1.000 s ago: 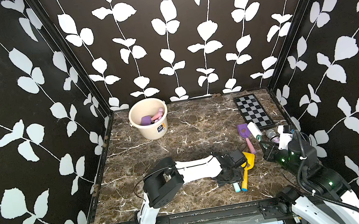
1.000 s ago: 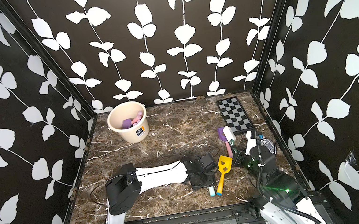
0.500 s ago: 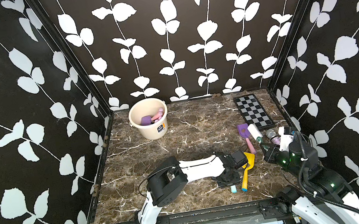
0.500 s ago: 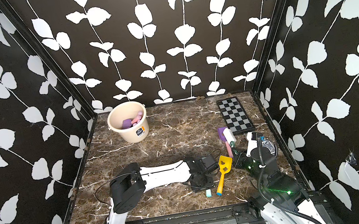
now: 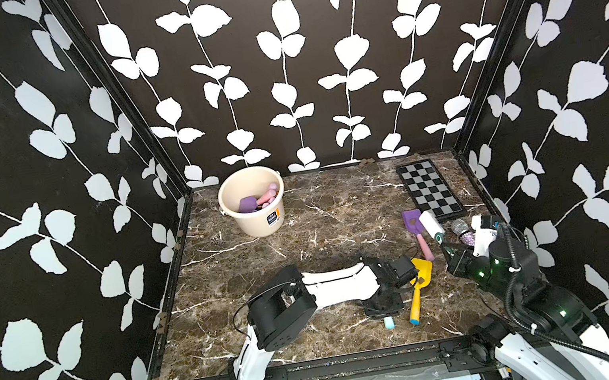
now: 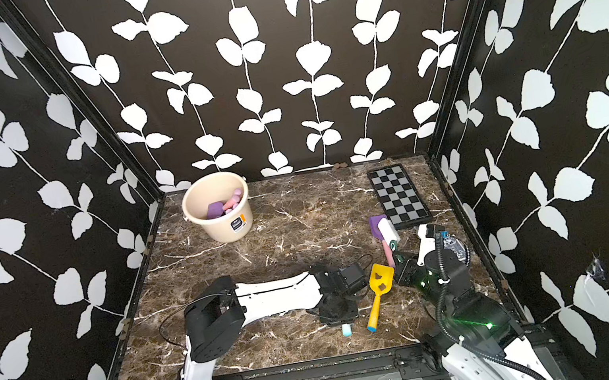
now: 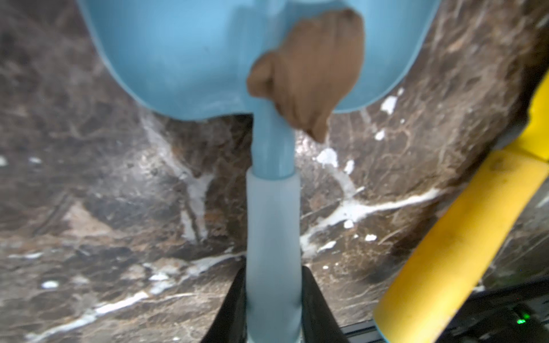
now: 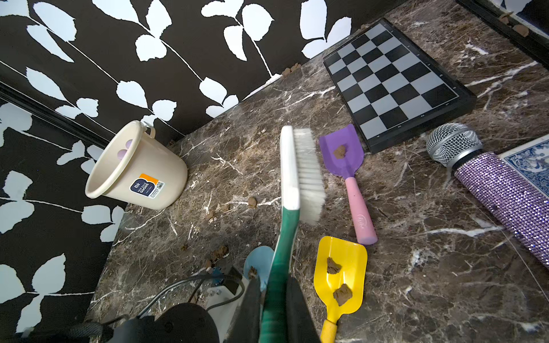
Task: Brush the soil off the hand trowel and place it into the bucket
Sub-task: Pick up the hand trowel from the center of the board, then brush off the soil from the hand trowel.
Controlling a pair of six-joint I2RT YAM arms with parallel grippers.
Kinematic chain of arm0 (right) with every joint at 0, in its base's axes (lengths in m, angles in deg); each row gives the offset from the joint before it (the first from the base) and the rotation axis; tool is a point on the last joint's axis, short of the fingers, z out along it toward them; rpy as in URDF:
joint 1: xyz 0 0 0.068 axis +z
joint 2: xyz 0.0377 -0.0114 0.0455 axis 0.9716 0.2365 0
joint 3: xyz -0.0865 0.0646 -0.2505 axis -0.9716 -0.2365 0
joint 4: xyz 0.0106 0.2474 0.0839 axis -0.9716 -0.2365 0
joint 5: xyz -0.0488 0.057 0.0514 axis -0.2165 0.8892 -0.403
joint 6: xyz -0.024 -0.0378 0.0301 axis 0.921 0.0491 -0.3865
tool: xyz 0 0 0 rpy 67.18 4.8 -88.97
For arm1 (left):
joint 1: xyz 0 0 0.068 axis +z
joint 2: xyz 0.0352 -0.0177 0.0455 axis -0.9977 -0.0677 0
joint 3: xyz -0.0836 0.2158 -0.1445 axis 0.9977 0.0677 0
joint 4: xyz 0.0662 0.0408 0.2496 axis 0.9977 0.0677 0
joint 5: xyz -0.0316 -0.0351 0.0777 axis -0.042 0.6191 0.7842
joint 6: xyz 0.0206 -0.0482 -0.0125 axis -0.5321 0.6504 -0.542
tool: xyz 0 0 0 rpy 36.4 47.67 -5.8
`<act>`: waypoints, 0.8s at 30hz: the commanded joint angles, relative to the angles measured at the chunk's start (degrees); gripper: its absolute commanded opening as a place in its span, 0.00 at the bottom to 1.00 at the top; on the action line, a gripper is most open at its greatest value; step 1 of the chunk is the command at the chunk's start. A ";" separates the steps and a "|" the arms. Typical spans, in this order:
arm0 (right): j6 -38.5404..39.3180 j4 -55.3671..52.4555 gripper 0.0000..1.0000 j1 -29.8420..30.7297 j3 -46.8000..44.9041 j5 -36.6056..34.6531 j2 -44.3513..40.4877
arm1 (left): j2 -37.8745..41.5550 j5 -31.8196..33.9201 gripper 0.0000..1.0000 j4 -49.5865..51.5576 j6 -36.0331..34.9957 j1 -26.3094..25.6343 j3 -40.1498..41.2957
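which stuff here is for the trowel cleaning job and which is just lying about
Job: light-blue plastic trowel, brown soil clump on it, green-handled white-bristled brush, cream plastic bucket, soiled yellow trowel, purple trowel.
Lying about: chequered chessboard, sparkly purple microphone.

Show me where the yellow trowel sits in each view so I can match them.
Top view: yellow trowel lower right of centre, blade toward the back wall.
Top view: the trowel, same place and pose.
Left wrist: its handle, beside the blue trowel.
Right wrist: its blade, carrying two soil clumps, beside the brush.
Shared landmark: the blue trowel beside it.
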 commanded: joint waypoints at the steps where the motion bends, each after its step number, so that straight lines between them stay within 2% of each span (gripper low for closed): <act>1: -1.60 0.77 0.00 -0.35 1.50 0.45 -0.38 | 5.81 -0.44 0.19 2.37 -3.73 1.13 0.74; 9: -1.19 2.24 0.00 -0.28 2.57 7.26 3.03 | 15.49 -2.06 0.01 10.21 -14.62 5.71 3.19; 11: -0.60 2.90 0.00 -0.32 3.08 10.12 4.67 | 18.03 -2.00 0.00 13.27 -18.17 7.11 3.72; 14: 1.23 6.36 0.00 -0.30 3.42 17.63 7.67 | 21.18 -1.42 0.00 19.60 -25.12 9.39 3.21; 17: 3.25 13.98 0.00 -0.34 2.78 28.80 10.55 | 23.94 -0.71 0.00 24.59 -31.29 10.62 3.47; 20: 3.69 20.32 0.00 -0.36 2.47 38.73 14.17 | 27.35 -0.09 0.00 26.92 -34.04 10.99 5.43; 24: 2.64 26.45 0.00 -0.22 0.33 47.33 17.74 | 32.72 -0.28 0.00 25.90 -34.93 11.42 10.29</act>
